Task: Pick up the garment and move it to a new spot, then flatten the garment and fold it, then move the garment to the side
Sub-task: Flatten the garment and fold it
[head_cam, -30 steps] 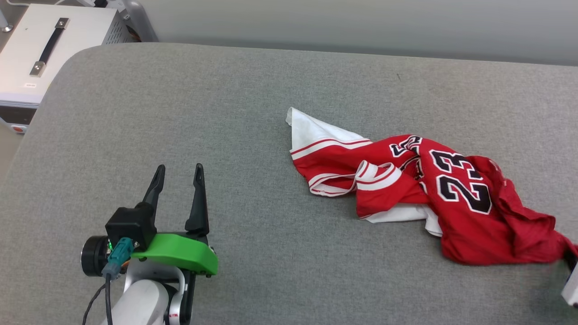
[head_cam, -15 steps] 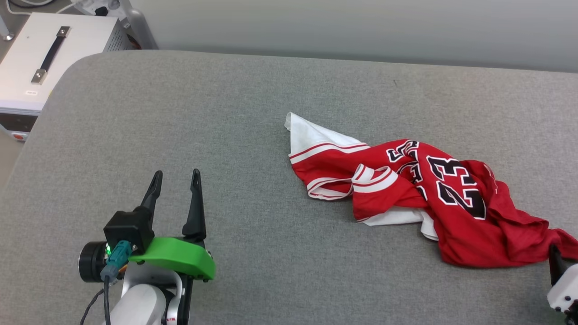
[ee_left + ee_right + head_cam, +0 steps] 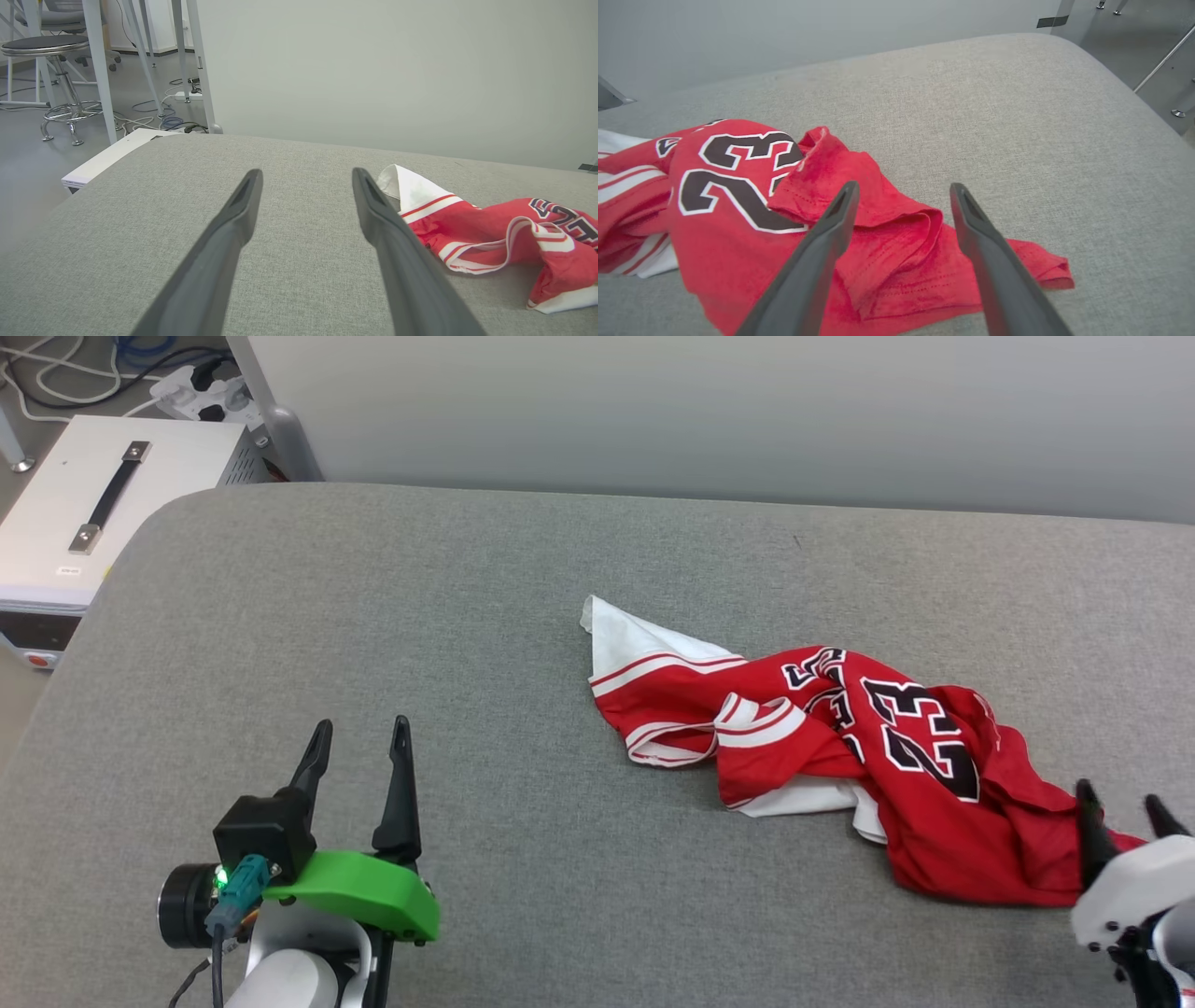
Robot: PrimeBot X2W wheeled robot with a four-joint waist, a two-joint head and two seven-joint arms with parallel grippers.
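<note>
Head view, nearest stuff first. The left gripper (image 3: 362,723), the one with the green plastic housing, sits low on the left. Its long dark fingers are spread wide and hold nothing, well apart from the cloth. Low on the right, the white-shelled right gripper (image 3: 1118,793) also has its fingers apart and empty, tips right at the near end of the crumpled red soft-jersey garment (image 3: 896,747) with white sleeves and black white-edged numbers. It lies in a bunched strip on the right half of the grey fabric-covered table (image 3: 420,597). The red hem end points toward that gripper, and a white sleeve pokes out at the far left end.

In the right wrist view the fingers straddle a folded-over red flap of the garment (image 3: 887,233). Can't tell if they're hovering or touching.

My read is that it's already set down, so flattening is up. I'd pinch a single layer at that hem corner rather than the whole bunch. Then I'd bring the left arm over to the white sleeve and pull the ends apart gently so nothing slides off the right edge.

Further back there's a white box with a black strap handle (image 3: 84,513) off the table's left corner, then a plain pale wall (image 3: 653,411).
</note>
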